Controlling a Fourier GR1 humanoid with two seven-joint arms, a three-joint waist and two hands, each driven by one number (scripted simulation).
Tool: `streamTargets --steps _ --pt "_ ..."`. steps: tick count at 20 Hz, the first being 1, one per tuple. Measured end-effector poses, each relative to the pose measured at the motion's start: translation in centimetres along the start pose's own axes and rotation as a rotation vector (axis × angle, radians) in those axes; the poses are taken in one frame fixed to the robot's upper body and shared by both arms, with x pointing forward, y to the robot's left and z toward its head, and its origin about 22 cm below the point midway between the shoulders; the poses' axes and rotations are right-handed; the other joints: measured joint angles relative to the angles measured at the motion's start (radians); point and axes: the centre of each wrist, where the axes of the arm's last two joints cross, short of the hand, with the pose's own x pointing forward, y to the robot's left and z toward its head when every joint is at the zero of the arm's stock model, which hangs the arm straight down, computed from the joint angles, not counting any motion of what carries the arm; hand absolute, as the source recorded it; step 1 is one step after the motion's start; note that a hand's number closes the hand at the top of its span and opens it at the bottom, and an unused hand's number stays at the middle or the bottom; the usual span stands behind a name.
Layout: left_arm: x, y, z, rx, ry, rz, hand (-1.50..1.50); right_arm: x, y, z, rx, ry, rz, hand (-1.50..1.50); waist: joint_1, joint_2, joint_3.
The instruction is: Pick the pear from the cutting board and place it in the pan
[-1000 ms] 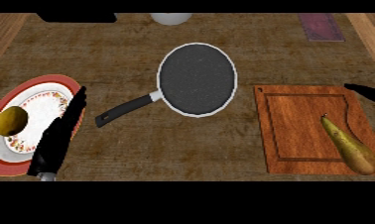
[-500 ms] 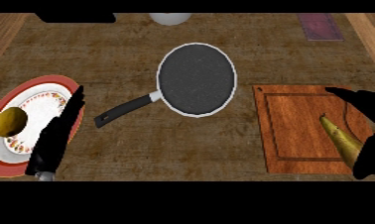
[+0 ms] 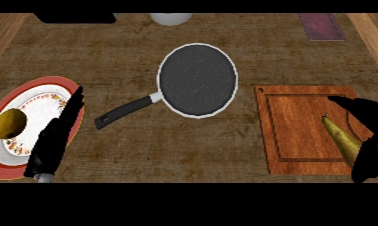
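Observation:
A yellow-green pear [image 3: 342, 139] lies on the wooden cutting board [image 3: 295, 130] at the right, near its right edge. My right hand [image 3: 363, 135] hangs over the board's right side, its fingers arched round the pear from the right and partly hiding it; I cannot see them close on it. The dark pan [image 3: 198, 80] with a pale rim sits at the counter's middle, its black handle [image 3: 125, 112] pointing down-left. My left hand [image 3: 56, 138] rests open at the lower left, fingers straight, over a plate's edge.
A red-rimmed patterned plate [image 3: 29, 115] at the left holds a brownish round item [image 3: 9, 123]. A white bowl [image 3: 171, 18] and a black object [image 3: 74, 17] sit at the back edge. A purple cloth [image 3: 322, 26] lies at the back right.
My right hand has come in from the right edge and moved down over the board, now arching round the pear. The left hand, pan and pear have stayed put.

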Motion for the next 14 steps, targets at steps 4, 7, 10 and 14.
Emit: streamTargets --steps 4,7,10,14 --pt "0.2 0.4 -0.3 -0.002 0.0 0.001 0.0 0.1 0.8 -0.7 0.018 0.015 0.014 -1.5 0.0 0.0 0.0" --pt "-0.1 0.0 0.0 -0.011 0.001 0.001 0.0 0.1 1.3 -1.0 0.026 0.027 0.02 -1.5 0.0 0.0 0.0" --pt "0.2 -0.4 0.0 -0.006 -0.001 0.002 0.0 -0.1 2.2 -1.7 0.033 0.038 0.028 -1.5 0.0 0.0 0.0" --pt "0.1 -0.2 0.3 -0.004 -0.003 -0.002 0.0 -0.4 2.6 -2.4 0.04 0.054 0.031 -1.5 0.0 0.0 0.0"
